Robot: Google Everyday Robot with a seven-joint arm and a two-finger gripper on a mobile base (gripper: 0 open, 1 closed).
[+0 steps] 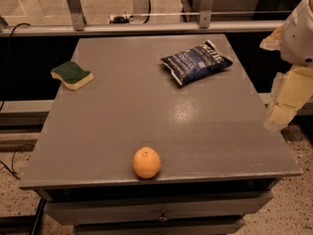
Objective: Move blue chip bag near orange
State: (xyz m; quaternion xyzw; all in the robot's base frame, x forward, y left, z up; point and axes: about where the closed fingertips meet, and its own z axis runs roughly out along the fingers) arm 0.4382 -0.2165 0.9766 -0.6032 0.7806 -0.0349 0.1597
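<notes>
Grey table [205,131]: matte top, soft glare patch right of centre. Drawer [161,212] under the table's near edge. Behind the table: pale metal rail [146,28] with uprights. Right of the table: speckled floor [293,214]. Left of the table: black cables [12,168]. Lighting dim.

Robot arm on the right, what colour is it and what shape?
The robot arm has a smooth, rounded white shell with one small dark dot. Under it, at the right edge beside the grey table, the gripper is pale cream, blocky pieces. No cables or writing show.
</notes>
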